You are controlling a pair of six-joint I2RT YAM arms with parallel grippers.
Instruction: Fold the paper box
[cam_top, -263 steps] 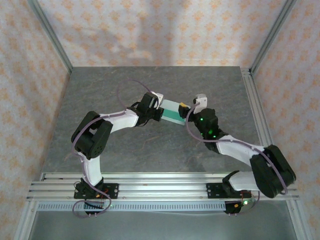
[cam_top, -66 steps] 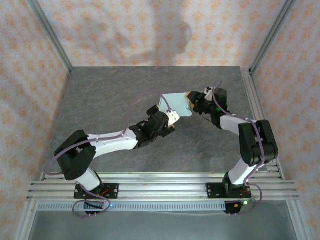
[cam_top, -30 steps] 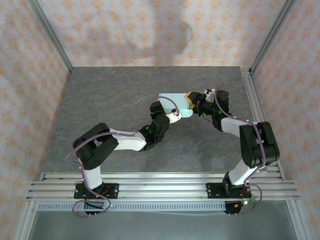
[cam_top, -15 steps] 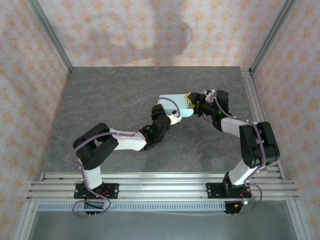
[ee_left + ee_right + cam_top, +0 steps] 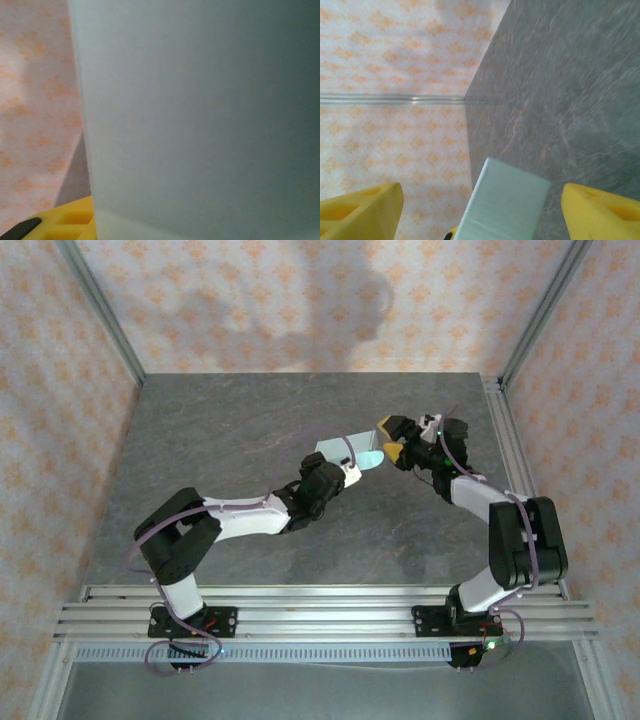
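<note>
Near the middle of the worktop, the paper box appears lifted between the two arms; the left gripper looks clamped on its near-left end, with the card pressed close to that wrist camera beside one yellow finger; the right gripper is spread wide, its fingers on either side of the box's free end, touching nothing.

Step in hand, my reading: regrasp for the next crease; the right should close squarely on a flat panel, not a corner, before the left loosens, else the thin card may buckle or drop.

Room: frame rail near on the right; patterned wall beyond on the far side; freer ground lies left and near, so swing the box that way.
</note>
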